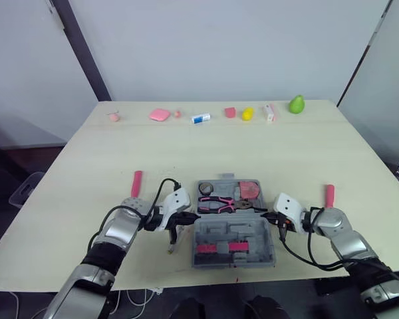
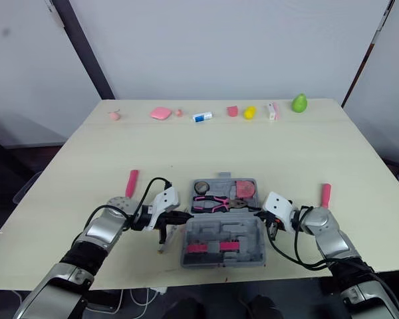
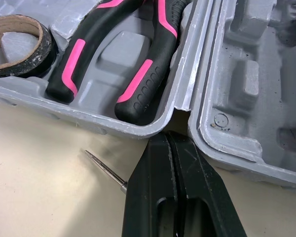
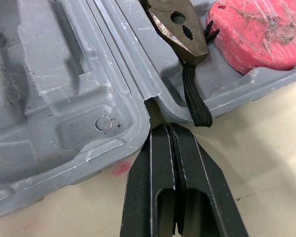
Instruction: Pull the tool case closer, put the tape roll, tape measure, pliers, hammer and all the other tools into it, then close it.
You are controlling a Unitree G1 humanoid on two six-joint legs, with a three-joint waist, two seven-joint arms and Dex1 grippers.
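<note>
- While lying open near the table's (image 1: 266, 149) near edge, the grey tool case (image 1: 234, 247) holds a tape roll (image 1: 206, 188), pink-black pliers (image 1: 218, 203) and a pink tape measure (image 1: 251, 189).
- Open tabletop stretches from the case toward the far edge.
- Left gripper (image 3: 170, 143), right gripper (image 4: 163, 131): fingers pressed together, holding nothing, tips at the case's hinge notches on either side.

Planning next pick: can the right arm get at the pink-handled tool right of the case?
Probably yes. The pink-handled tool lies on bare table beside that arm, nothing over it; the right gripper is shut.
</note>
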